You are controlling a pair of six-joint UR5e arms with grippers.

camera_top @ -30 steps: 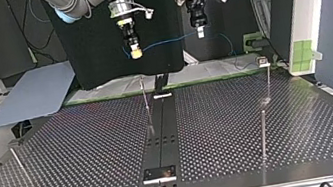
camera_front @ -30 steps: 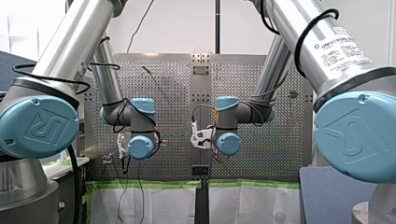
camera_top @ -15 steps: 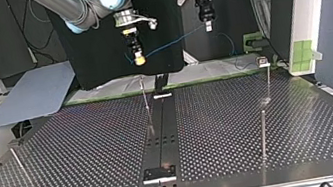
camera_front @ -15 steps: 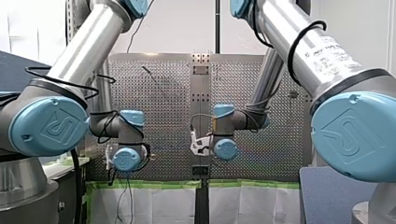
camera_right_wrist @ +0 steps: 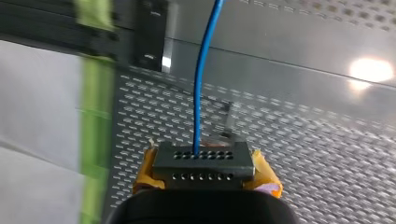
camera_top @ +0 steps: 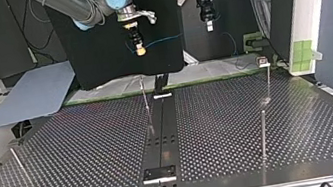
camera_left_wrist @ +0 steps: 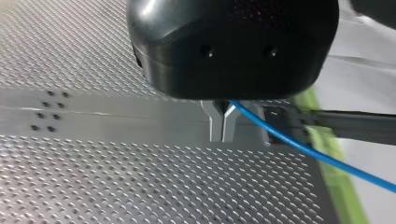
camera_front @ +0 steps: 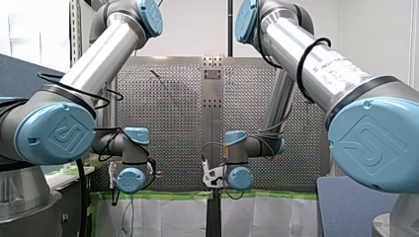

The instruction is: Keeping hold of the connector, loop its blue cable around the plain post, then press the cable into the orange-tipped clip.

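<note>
Currently: right claw (camera_right_wrist: pixel 204 175) clenched on the connector (camera_right_wrist: pixel 203 161), a dark block with two rows of holes, gripped between yellow pads (camera_right_wrist: pixel 145 176). Blue cable (camera_right_wrist: pixel 201 93) leaves the connector's upper row and runs straight ahead of the claw, out over the perforated table (camera_right_wrist: pixel 327 154). Left claw (camera_left_wrist: pixel 223 125) clenched as well: its two metal fingers (camera_left_wrist: pixel 215 122) are pressed together, the blue cable coming out from between them and trailing off sideways past the green tape (camera_left_wrist: pixel 343 200) along the table's edge. Top view: both claws hang points-down, high over the middle of the table's far edge and apart from each other, with the cable strung between them, well clear above the posts. A thin plain post (camera_top: pixel 144 96) stands upright near the middle of the far edge, beside the dark centre strip (camera_top: pixel 161 135). Another post (camera_top: pixel 263 131) and one with a small head (camera_top: pixel 268 80) stand toward the table's edge at the top view's right. Cannot tell which carries the orange tip.
</note>
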